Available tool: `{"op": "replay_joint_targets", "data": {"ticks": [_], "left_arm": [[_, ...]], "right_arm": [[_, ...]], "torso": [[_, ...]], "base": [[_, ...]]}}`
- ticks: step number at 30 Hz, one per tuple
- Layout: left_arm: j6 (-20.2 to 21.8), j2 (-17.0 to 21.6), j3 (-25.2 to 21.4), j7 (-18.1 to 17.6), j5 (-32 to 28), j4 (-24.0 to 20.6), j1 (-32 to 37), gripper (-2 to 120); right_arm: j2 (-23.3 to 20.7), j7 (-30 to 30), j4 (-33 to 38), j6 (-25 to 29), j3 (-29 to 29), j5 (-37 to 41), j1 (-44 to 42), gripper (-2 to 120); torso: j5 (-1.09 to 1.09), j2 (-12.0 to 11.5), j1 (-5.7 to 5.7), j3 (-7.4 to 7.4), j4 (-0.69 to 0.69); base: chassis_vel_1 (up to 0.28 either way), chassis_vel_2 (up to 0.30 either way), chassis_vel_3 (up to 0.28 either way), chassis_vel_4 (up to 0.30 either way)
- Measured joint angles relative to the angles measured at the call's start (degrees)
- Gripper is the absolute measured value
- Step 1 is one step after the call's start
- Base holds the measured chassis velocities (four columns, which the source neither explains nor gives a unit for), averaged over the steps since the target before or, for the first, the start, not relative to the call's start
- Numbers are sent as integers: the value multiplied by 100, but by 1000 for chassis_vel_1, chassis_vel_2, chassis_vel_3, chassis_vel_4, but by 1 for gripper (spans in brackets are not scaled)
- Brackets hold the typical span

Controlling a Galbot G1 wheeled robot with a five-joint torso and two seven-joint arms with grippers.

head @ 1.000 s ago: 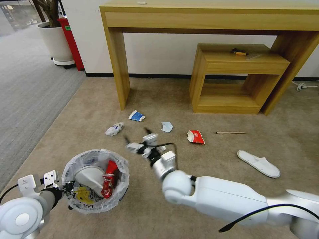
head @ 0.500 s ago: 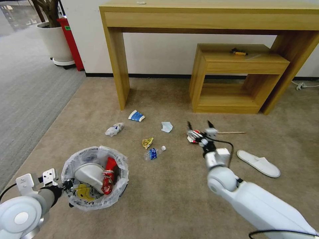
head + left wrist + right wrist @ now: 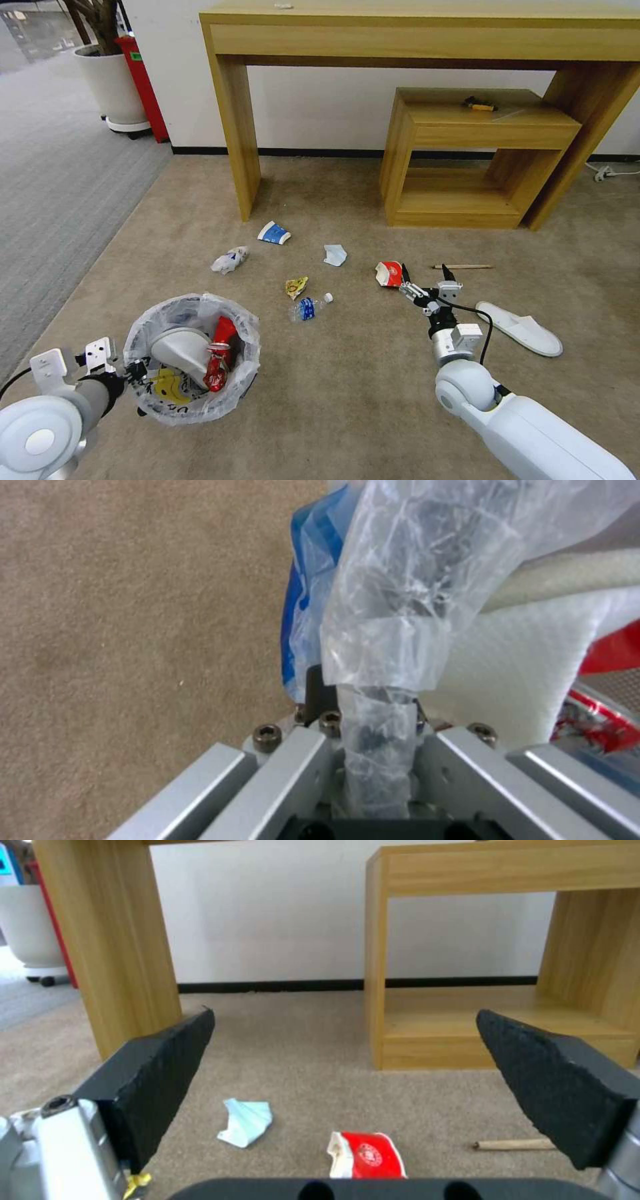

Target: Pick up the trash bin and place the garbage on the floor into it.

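The trash bin (image 3: 192, 360) is held at the robot's left, low in the head view, by the left gripper (image 3: 137, 371), whose fingers are clamped on the bin's rim and crinkled plastic liner (image 3: 393, 630), as is seen close up in the left wrist view. Inside the bin a white slipper (image 3: 179, 353), a red wrapper (image 3: 218, 363) and a white plastic bag with a yellow print (image 3: 167, 389) are seen. The right gripper (image 3: 427, 277) is stretched forward above the beige floor (image 3: 333, 400) with its black fingers (image 3: 160, 1075) spread wide apart and nothing between them; it is placed just beside a red wrapper on the floor (image 3: 389, 274), with a wooden stick (image 3: 463, 267) near it on the other side. A second white slipper (image 3: 520, 328) lies to the right of that arm. Farther left on the floor are scattered a pale blue mask (image 3: 335, 254), a blue-white paper cup (image 3: 274, 233), crumpled paper (image 3: 230, 259), a small yellow wrapper (image 3: 296, 287) and a small bottle (image 3: 308, 307). A wooden bench (image 3: 427, 40) stands against the wall behind.
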Motion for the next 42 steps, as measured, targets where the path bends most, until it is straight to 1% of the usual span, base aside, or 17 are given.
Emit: {"op": "replay_joint_targets", "data": {"ticks": [8,15,21,22,31,36,42], "left_arm": [[0,20,-32,14,-6,-32,34,0],[0,-3,-20,14,3,2,15,0],[0,-43,3,28,29,41,-7,0],[0,-54,4,45,52,46,-7,0],[0,-86,-21,59,61,11,21,0],[0,-96,-39,62,64,-14,40,0],[0,-138,-35,64,86,-63,65,0]], "right_arm": [[66,37,-22,0,-65,-90,-6,100],[81,35,-74,21,-88,-141,-20,100],[86,-8,-160,80,-89,-210,-54,100],[91,-17,-173,92,-89,-229,-68,100],[107,-25,-246,192,-97,-378,-60,100],[152,-25,-390,412,-92,-645,-54,100],[129,-16,-303,317,-79,-684,-113,100]], "torso": [[0,0,0,0,0],[-3,0,0,0,1],[0,0,0,1,1],[-2,0,0,0,0],[0,0,0,1,0],[0,1,0,0,0],[-1,1,0,0,0]], "base": [[98,90,-91,-95],[191,196,-171,-176],[118,135,-127,-111],[52,53,-46,-47],[6,6,-5,-5],[0,0,0,0],[0,0,0,0]]}}
